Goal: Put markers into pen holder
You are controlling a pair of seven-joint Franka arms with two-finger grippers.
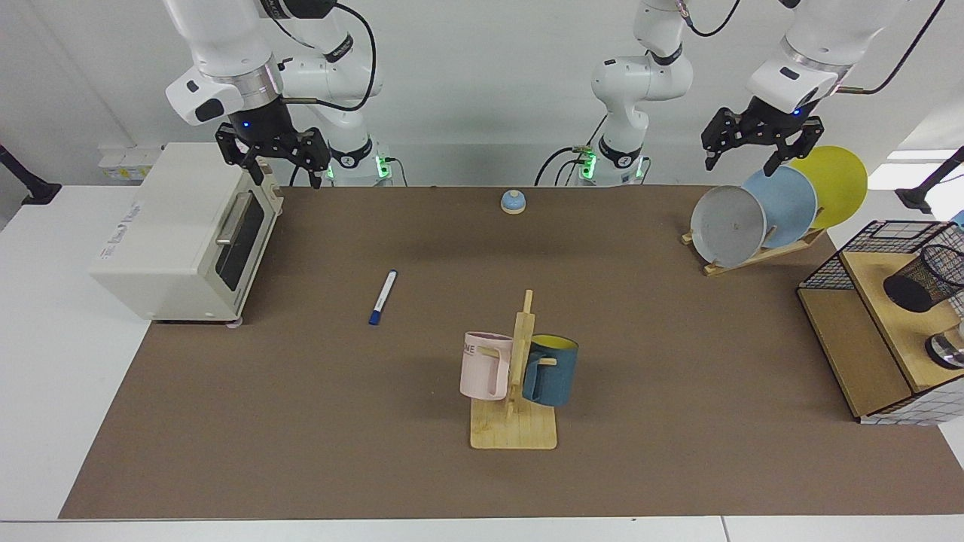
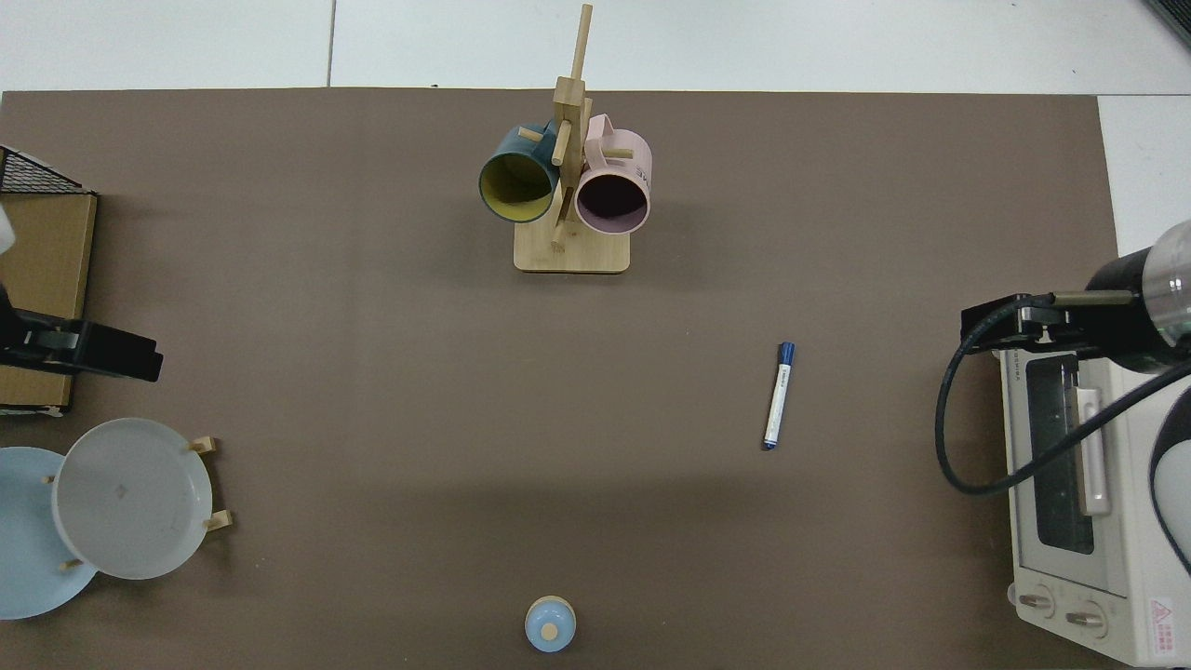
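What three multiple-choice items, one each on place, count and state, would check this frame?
1. Where is the marker?
A. lying on the brown mat
B. in the pen holder
C. in a gripper

2. How many plates stand in the rack?
A. one
B. three
C. five

3. What are the two grippers doing?
A. both open, holding nothing
B. both shut on mugs
C. one shut on the marker

Answers: 1 A, it lies flat, far from the pen holder. 2 B, grey, blue and yellow. 3 A, the right gripper by the toaster oven and the left gripper above the plates hang empty.

Marker (image 1: pixel 383 296) amid bare mat; mug rack (image 1: pixel 515 376) nearest.
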